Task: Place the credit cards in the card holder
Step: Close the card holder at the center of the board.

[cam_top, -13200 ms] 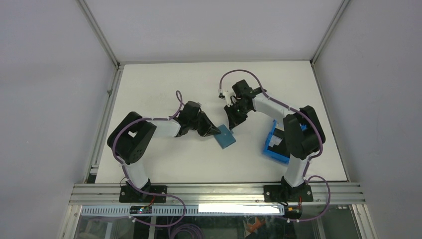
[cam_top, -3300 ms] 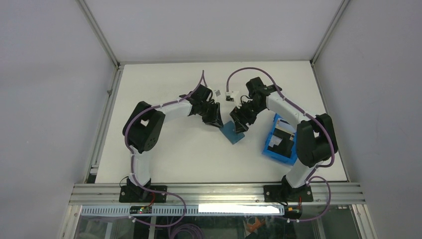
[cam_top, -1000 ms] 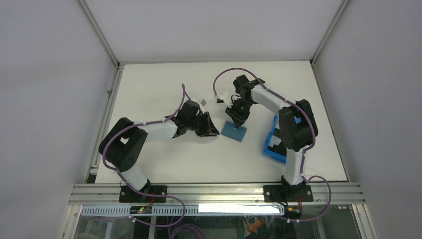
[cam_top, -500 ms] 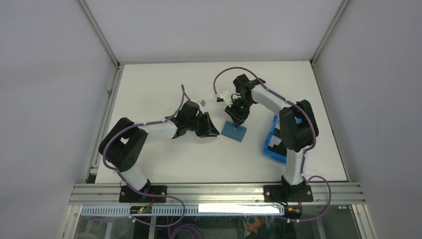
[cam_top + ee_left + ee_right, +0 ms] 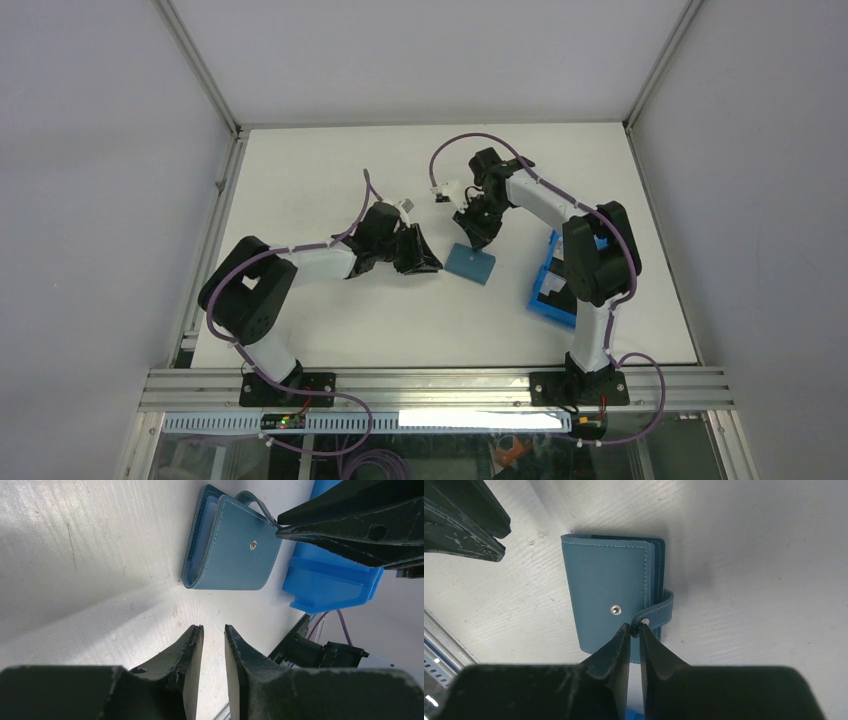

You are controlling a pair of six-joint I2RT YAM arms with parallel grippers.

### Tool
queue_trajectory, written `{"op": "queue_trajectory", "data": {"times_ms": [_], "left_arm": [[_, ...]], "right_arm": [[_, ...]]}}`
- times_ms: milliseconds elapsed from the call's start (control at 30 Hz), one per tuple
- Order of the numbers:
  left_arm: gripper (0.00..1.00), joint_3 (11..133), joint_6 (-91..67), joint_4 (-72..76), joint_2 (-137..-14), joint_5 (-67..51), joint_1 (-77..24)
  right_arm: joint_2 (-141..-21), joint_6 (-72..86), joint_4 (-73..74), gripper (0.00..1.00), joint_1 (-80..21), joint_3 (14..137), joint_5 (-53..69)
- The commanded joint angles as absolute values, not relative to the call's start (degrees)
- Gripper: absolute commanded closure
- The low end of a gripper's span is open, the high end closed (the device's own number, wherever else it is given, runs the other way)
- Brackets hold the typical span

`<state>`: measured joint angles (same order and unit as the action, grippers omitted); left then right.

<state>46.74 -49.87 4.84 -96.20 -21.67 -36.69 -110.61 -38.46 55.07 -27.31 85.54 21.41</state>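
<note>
Left fingers (image 5: 192,650) stand a slit apart, empty, beside the card holder (image 5: 604,595), which lies folded on the bench (image 5: 749,555). Your right fingers (image 5: 616,645) have just pinched shut on its snap tab (image 5: 661,612). I judge you are starting to open it; no card is in hand yet.

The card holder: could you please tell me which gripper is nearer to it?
Right. The right gripper has its tips at the snap tab of the card holder. The left gripper stands off to its left, with bare table between them.
</note>
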Motion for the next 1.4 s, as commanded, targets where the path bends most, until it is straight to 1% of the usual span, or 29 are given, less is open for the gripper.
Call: {"op": "queue_trajectory", "data": {"times_ms": [0,100,133,433,600,767,1067,1367], "left_arm": [[0.76,46.32,-50.41,8.57,-95.62,-23.27,-36.65],[0.76,46.60,-50.54,8.58,-95.77,-23.39,-36.65],[0.75,46.77,-50.66,8.55,-95.88,-23.45,-36.65],[0.78,52.71,-54.09,12.22,-100.95,-26.23,-38.75],[0.81,56.29,-56.43,13.24,-104.30,-26.01,-39.29],[0.86,58.88,-58.00,12.41,-108.15,-25.36,-39.29],[0.95,58.72,-60.12,10.77,-112.45,-24.74,-39.36],[0.98,58.41,-61.12,11.42,-114.03,-25.03,-39.71]], "right_arm": [[-108.59,-37.89,53.81,0.88,-27.58,87.58,21.27],[-108.63,-37.87,54.15,0.98,-27.51,87.95,21.31],[-108.56,-37.92,54.55,1.00,-27.51,88.12,21.44],[-107.10,-38.37,55.11,1.00,-27.06,85.51,23.92],[-106.50,-37.81,54.68,1.00,-25.53,84.83,25.02],[-105.79,-37.70,54.52,1.00,-24.53,84.43,26.82],[-104.30,-38.08,52.88,1.00,-24.72,81.70,28.38],[-103.58,-37.79,50.81,1.00,-27.05,79.30,26.15]]}}
